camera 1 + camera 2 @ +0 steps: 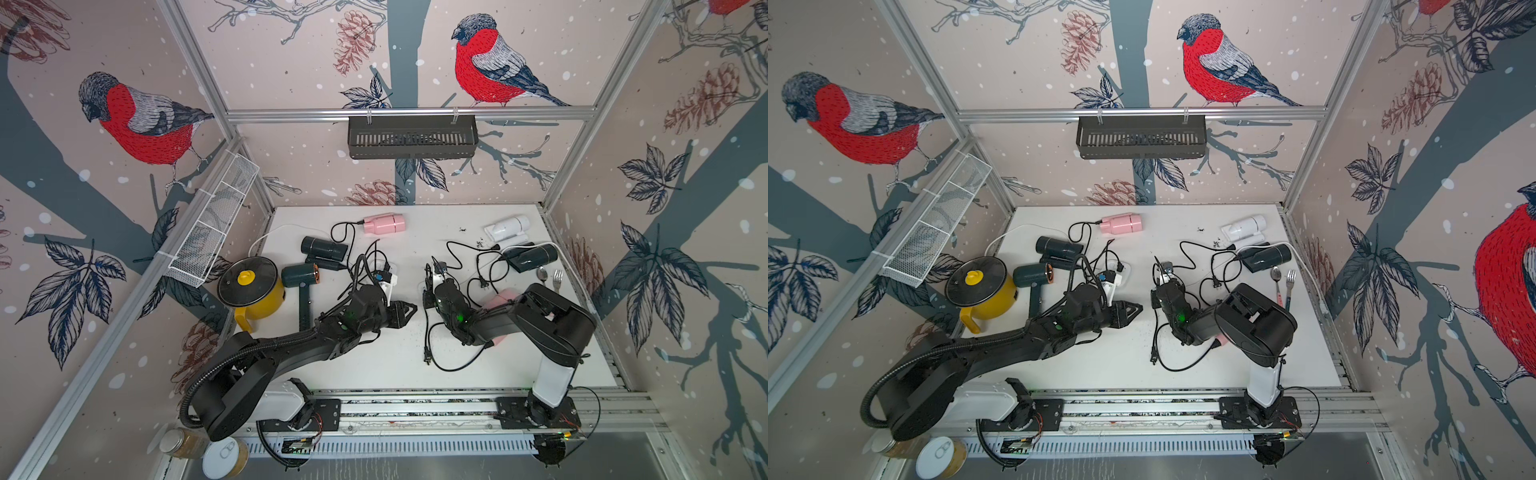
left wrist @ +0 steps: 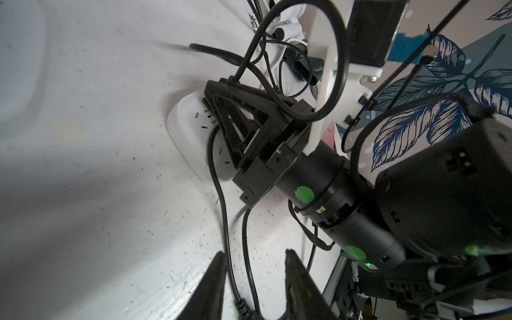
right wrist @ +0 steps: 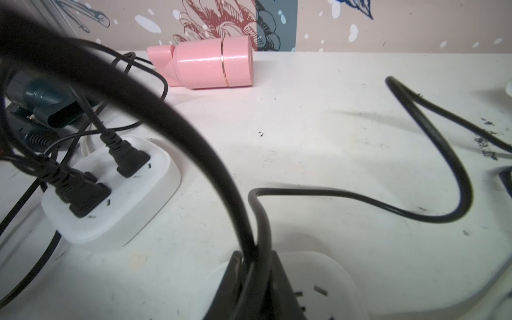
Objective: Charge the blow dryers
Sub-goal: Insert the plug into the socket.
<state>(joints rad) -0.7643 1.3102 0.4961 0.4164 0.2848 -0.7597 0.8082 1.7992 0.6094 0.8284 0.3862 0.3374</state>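
Though cords (image 3: 360, 198) tangle: six dryers (image 1: 384, 223), two strips (image 3: 130, 219).

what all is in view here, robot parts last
pink dryers: two, one at the back, one mostly under the right arm
black dryers: two, back left and back right
white dryer: one, back right corner
green dryer: one, copper nozzle, beside the pot
pot: one, yellow with black lid, left edge
power strips: two, white, mid-table; left holds black plugs, right under the right claw
spoon, fork: one each, silver, right edge
baskets: two, black on rear rail, white wire on left wall
containers: two, tan, below front left corner
left claw: black, open over cords
right claw: black, on the right strip, cord between its fingers
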